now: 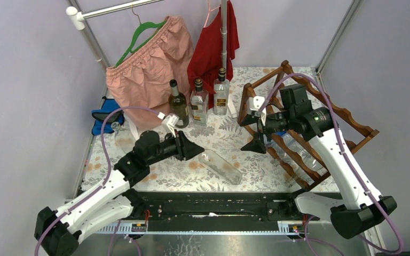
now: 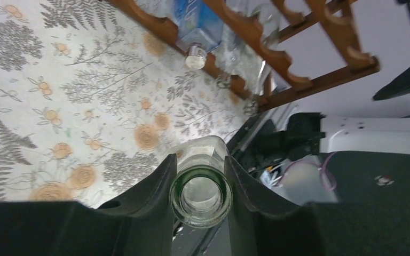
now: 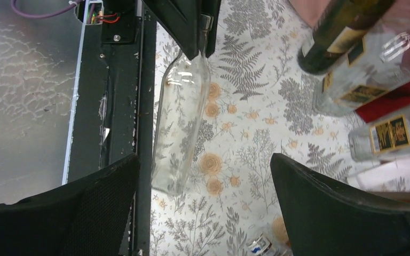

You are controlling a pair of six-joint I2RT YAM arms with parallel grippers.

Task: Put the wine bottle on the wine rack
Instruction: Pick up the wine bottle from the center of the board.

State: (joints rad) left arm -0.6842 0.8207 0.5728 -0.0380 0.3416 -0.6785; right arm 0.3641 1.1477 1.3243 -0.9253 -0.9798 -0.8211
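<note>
A clear empty wine bottle (image 1: pixel 221 166) is held slanted above the flowered tablecloth, neck toward the left and base near the front rail. My left gripper (image 1: pixel 195 151) is shut on its neck. In the left wrist view the green-tinted bottle mouth (image 2: pixel 200 194) sits between the two black fingers of the left gripper (image 2: pixel 197 160). The reddish-brown wine rack (image 1: pixel 352 128) stands at the right and also shows in the left wrist view (image 2: pixel 299 80). My right gripper (image 1: pixel 253 130) is open and empty, hovering by the rack's left side. The right wrist view shows the right gripper (image 3: pixel 203 170) above the bottle (image 3: pixel 181 122).
A dark green bottle (image 1: pixel 178 104) and two clear bottles (image 1: pixel 198 101) (image 1: pixel 221 93) stand upright at the back. Pink shorts (image 1: pixel 147 64) and a red garment (image 1: pixel 213 42) hang behind them. Clear bottles (image 1: pixel 293 152) lie in the rack's lower tier. A black rail (image 1: pixel 213 210) runs along the front edge.
</note>
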